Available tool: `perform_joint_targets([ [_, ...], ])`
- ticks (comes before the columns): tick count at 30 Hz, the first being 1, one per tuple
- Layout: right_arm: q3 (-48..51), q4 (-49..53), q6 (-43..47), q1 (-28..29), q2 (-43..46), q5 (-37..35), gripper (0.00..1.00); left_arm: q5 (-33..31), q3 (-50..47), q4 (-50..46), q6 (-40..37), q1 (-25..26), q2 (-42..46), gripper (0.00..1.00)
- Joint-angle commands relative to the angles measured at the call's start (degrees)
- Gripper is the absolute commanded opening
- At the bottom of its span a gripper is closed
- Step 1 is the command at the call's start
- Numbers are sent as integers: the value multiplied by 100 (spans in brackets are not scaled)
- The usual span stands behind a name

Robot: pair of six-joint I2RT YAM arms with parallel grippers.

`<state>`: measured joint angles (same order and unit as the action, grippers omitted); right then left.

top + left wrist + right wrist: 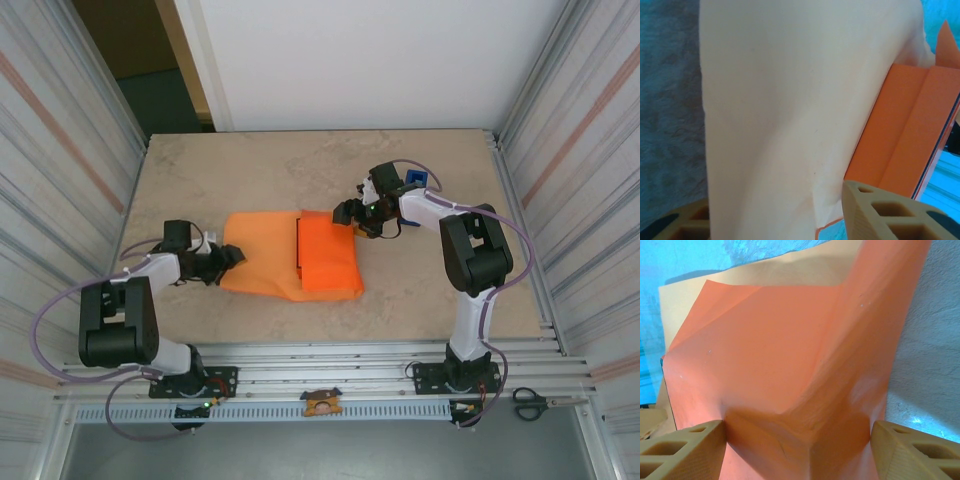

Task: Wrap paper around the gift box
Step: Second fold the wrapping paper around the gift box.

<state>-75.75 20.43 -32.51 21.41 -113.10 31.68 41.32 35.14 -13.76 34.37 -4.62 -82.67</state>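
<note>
Your gift box [299,245] sits mid-way on the table [200,180], with the paper [255,265] folded over it from 3 o'clock and the loose sheet spreading toward 9. Your left end effector [236,254] straddles the paper's 9 o'clock edge; the right end effector [347,212] straddles the 1 o'clock corner. You cannot tell whether either is clamped.

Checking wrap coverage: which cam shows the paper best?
Top external: the paper lies whole in frame, edges visible. Left wrist gives a pale close-up stretch; right wrist, a creased orange fold.

No readable text, label or number shows on anything.
</note>
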Motion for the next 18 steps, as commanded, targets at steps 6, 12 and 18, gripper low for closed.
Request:
perform_joint_targets([
  [6, 321, 919, 69, 39, -248, -804, 73, 8, 129, -356, -178, -39, 47, 36],
  [12, 338, 910, 59, 39, -257, -804, 73, -212, 211, -619, -289, -47, 144, 33],
  [18, 324, 911, 61, 39, -252, -796, 73, 1, 269, -569, -415, -41, 100, 16],
])
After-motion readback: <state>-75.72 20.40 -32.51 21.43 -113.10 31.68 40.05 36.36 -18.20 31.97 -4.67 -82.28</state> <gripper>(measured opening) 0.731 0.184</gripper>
